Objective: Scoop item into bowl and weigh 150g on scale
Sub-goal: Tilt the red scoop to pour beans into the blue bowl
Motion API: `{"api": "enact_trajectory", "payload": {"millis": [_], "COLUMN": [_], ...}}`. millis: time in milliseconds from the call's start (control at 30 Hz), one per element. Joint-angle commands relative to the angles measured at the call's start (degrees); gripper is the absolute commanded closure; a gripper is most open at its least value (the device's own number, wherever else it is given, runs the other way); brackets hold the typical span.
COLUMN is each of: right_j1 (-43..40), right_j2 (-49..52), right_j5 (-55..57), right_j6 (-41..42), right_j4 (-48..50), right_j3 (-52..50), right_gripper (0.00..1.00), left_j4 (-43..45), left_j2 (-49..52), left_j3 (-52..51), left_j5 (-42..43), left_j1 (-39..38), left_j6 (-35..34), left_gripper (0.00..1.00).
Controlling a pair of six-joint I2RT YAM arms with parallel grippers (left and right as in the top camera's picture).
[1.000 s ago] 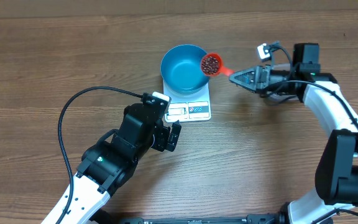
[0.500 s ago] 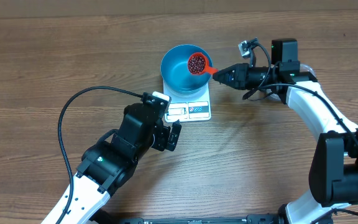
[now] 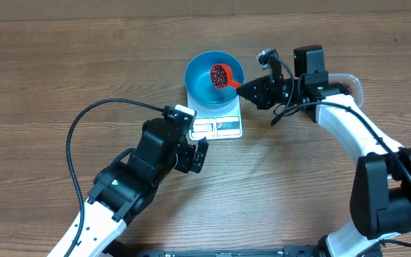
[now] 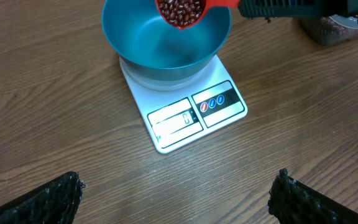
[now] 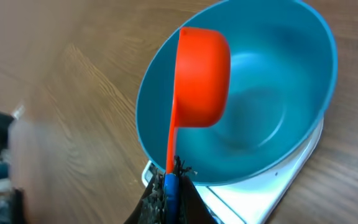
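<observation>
R hand (image 5: 169, 185) gripping scoop (image 5: 201, 74), L hand (image 4: 178, 186) wide

The scoop (image 5: 201, 74) at the tip of my right pincer (image 3: 247, 90) is bright orange-red, and its beans (image 4: 180, 11) are dark maroon. Just beyond, the bowl (image 5: 272, 112) is plain bright blue, the scale (image 4: 191, 115) beneath it white, and the table (image 3: 48, 71) brown with a wood grain.

Empty blue bowl (image 3: 200, 84) on white scale (image 3: 223, 127); maroon beans (image 3: 220, 74) in scoop (image 3: 222, 76) above

The wooden table (image 3: 41, 78) bears the white scale (image 3: 223, 126) and a clear plastic tub (image 3: 349, 83).
</observation>
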Motion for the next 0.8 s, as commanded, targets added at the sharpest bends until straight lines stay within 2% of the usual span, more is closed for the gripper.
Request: {"api": "enact_trajectory", "payload": {"millis": [0, 233, 533, 667, 767], "right_j1": [0.9, 1.3, 1.3, 1.3, 1.3], "right_j2": [-0.1, -0.1, -0.1, -0.1, 0.0], "right_j5": [0.6, 3.5, 7.0, 7.0, 7.0], "right_j6": [-10.0, -24.1, -28.2, -36.0, -38.0], "right_j4": [0.5, 0.8, 4.4, 4.6, 5.1], "right_j3": [0.0, 0.0, 0.0, 0.0, 0.0], "right_gripper": [0.96, 0.96, 0.96, 0.96, 0.96], "left_j4": [0.3, 0.9, 1.0, 1.1, 1.1], "left_j2": [-0.8, -0.8, -0.8, -0.8, -0.8], "left_j3": [-0.5, -0.5, -0.5, -0.5, -0.5], "left_j5": [-1.2, -1.2, -1.2, -1.2, -1.2], "left_j1": [-0.2, -0.2, -0.2, -0.2, -0.2], "left_j6": [1.3, 1.3, 1.3, 1.3, 1.4], "left_gripper": [0.01, 0.00, 0.00, 0.01, 0.00]}}
